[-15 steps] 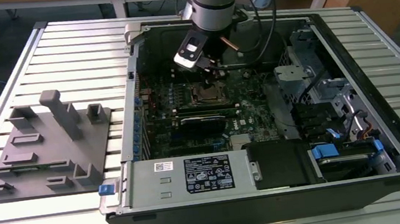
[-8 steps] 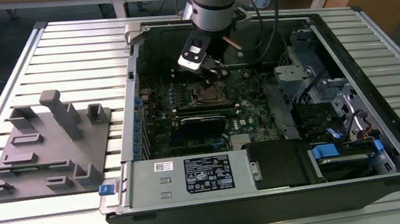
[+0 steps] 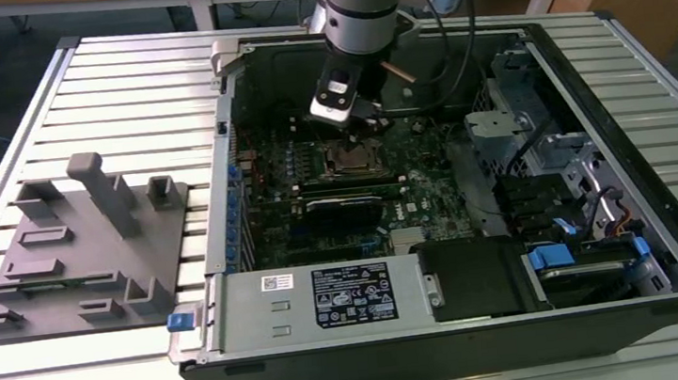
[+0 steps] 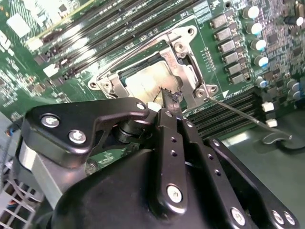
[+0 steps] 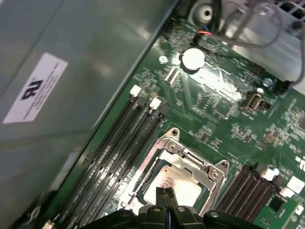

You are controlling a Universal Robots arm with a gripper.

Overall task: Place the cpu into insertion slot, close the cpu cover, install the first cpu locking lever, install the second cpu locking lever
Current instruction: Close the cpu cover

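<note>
The black gripper (image 5: 167, 192), fingertips pressed together, sat at the thin silvery-brown square cpu cover (image 5: 190, 160), closed over the pale silvery cpu (image 5: 181, 183).

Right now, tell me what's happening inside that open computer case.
A robot arm reaches into the case. Its gripper is shut and empty, fingertips just over the insertion slot. The cpu already sits in the slot, and the cpu cover lies down around it. One thin wire locking lever juts out sideways across the memory slots, apparently not latched.
</note>
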